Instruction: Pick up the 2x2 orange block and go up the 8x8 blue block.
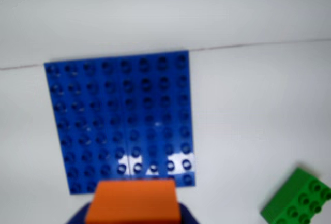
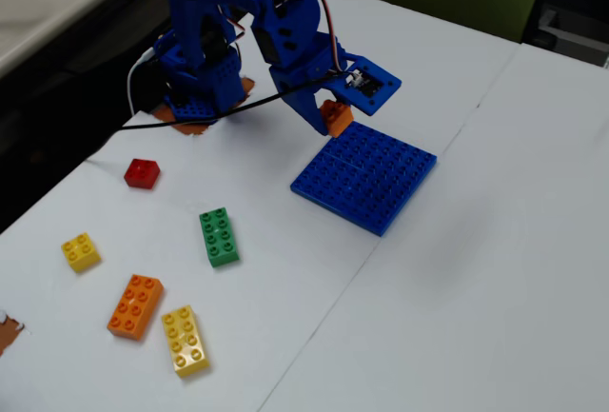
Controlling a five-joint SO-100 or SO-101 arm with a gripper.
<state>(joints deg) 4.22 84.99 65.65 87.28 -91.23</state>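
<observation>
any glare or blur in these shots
Wrist view: soft overall, white glare patches on the near studs of the 8x8 blue block, and the 2x2 orange block close to the lens is blurred. Fixed view: sharper, even light, only a faint shadow beside the baseplate.

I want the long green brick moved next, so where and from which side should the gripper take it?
Grip the long green brick across its two long side walls, at mid-length, coming straight down from above. It lies flat, studs up, with bare table on both long sides; the narrow width probably suits the jaws better than the length.
</observation>
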